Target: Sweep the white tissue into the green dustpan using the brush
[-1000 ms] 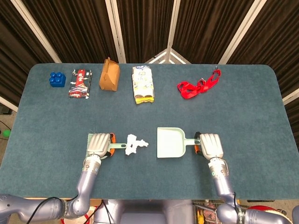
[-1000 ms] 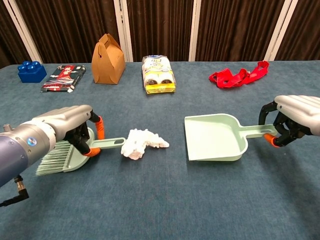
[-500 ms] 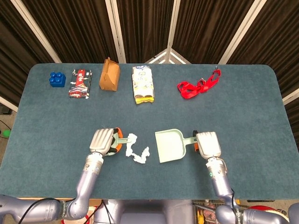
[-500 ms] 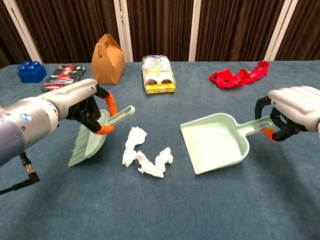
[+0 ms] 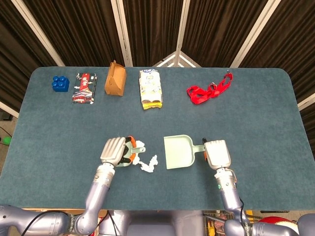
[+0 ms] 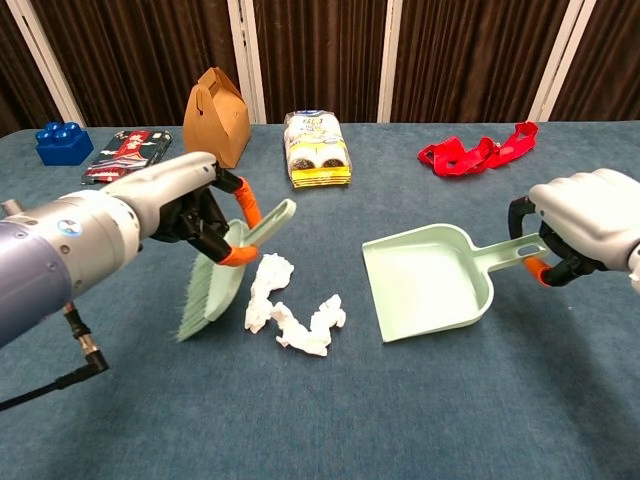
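The white tissue (image 5: 146, 163) (image 6: 290, 308) lies crumpled and stretched out on the blue table, between my two hands. My left hand (image 5: 114, 150) (image 6: 185, 205) grips the pale green brush (image 6: 222, 277) by its handle, bristles pointing down just left of the tissue. In the head view the brush (image 5: 132, 154) is mostly hidden under that hand. My right hand (image 5: 216, 153) (image 6: 582, 218) holds the green dustpan (image 5: 178, 152) (image 6: 430, 279) by its handle. The pan's open mouth faces the tissue, a short gap to its right.
Along the far side stand a blue block (image 5: 60, 83), a printed packet (image 5: 84, 87), a brown paper box (image 5: 114, 78), a snack pack (image 5: 150, 88) and a red strap (image 5: 209, 90). The table's near edge (image 5: 162, 206) runs close behind both hands.
My left hand lifted the brush, tilted it upright and carried it right to the tissue, which was dragged out longer. The dustpan stayed in nearly the same place.
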Tool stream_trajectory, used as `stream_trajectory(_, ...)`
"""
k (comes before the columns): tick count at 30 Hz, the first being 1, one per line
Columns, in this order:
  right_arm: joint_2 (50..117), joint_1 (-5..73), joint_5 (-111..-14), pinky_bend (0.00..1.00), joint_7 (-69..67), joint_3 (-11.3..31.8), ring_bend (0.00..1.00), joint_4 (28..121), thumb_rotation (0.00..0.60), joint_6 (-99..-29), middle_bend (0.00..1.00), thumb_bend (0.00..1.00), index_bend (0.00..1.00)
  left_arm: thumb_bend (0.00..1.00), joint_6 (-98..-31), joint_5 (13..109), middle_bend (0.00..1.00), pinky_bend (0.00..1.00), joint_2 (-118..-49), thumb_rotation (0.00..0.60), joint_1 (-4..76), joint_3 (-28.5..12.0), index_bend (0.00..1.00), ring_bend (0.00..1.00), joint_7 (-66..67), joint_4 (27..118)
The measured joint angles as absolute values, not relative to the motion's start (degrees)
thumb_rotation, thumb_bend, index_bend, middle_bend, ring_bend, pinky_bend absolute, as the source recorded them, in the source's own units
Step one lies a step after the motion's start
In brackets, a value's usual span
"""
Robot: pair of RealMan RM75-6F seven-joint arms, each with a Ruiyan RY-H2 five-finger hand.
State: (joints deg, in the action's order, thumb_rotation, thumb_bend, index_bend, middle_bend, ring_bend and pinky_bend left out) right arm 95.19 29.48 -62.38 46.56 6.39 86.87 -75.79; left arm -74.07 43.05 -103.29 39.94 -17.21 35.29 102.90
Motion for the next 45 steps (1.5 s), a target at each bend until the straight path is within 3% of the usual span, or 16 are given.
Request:
stream_trajectory(18,95.1,29.1,-62.2,0.8,48.2,7.5,0.84,88.3,0.6,-76.1,0.85,0.51,0.54,0.61,-75.1,44.9,1.0,1.0,-113.6,0.6,44.0,-22.0,0.79,1.0,30.4,96.1)
stream_trajectory(31,94.6,28.9,-62.8,0.8,48.6,7.3,0.84,88.4,0.6,-75.9,0.85,0.52,0.54,0.6,-72.7,48.9,1.0,1.0,-121.5,0.6,49.4,-29.0,0.79,1.0,23.3,89.4)
stream_trajectory(38,94.4,28.3,-63.1,0.8,47.9,6.9,0.84,88.6,0.6,-75.8,0.85,0.52,0.54,0.6,-73.2,50.6,1.0,1.0,-120.6,0.6,49.6,-30.1,0.79,1.0,22.7,91.9)
stream_trajectory(45,94.5,28.3,-62.9,0.8,48.1,6.9,0.84,88.6,0.6,-75.4,0.85,0.52,0.54,0.6,-73.3,50.7,1.0,1.0,-113.5,0.6,45.4,-26.3,0.79,1.0,23.3,98.3)
